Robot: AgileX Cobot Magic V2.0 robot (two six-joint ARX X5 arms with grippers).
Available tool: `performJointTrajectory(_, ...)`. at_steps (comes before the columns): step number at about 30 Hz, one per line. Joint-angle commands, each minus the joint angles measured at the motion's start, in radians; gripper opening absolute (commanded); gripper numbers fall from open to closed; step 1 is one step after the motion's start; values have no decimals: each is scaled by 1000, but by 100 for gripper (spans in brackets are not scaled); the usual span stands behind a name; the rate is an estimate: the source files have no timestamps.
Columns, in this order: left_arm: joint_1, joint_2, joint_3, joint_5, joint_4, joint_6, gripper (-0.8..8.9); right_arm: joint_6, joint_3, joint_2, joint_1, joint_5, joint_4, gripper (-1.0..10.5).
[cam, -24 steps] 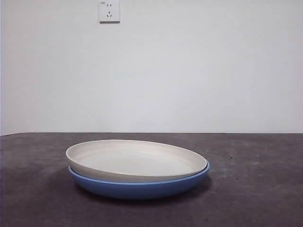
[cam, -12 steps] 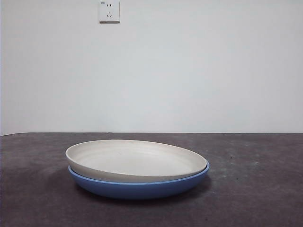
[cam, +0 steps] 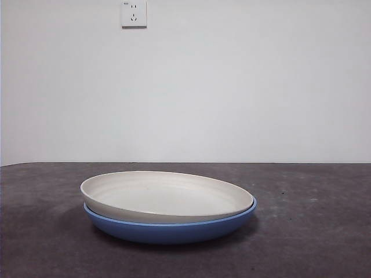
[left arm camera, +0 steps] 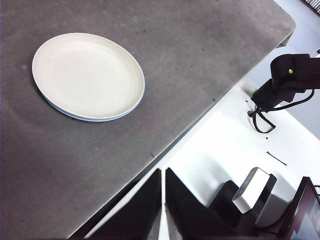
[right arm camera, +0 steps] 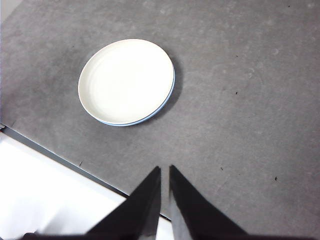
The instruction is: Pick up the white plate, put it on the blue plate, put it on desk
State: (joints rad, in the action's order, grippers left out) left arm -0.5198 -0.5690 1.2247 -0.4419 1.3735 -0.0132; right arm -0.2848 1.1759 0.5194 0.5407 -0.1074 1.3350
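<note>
Near the middle of the tabletop sits the white plate, nested inside the blue plate so that only a band of blue shows beneath its rim from the front. The stack rests flat on the dark speckled surface, the white plate set a touch off-centre, with more blue rim visible on one side. Nothing is in the white plate. On the wall behind, high up, is a white power socket. No arm shows in the front view. From the left wrist view, the left gripper hangs back beyond the tabletop's edge, over a white surface, and the plates lie well apart from its fingers, far across the dark top. Those fingers are pressed nearly together, only a thin slit between them, and they hold nothing. From the right wrist view, the right gripper sits high near the tabletop's edge, with the stacked plates well away from it, out on the open surface. Its fingers are likewise drawn close, a narrow gap between the tips, empty. A thin sliver of blue edges the white plate in both wrist views.
</note>
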Motion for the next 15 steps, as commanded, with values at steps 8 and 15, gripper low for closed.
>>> performJointTrajectory(8,48,-3,-4,-1,-8,4,11,-3,16,6,6,4,27,25)
performJointTrajectory(15,255,74,-140,0,-95,16,11,-3,16,6,6,4,27,25)
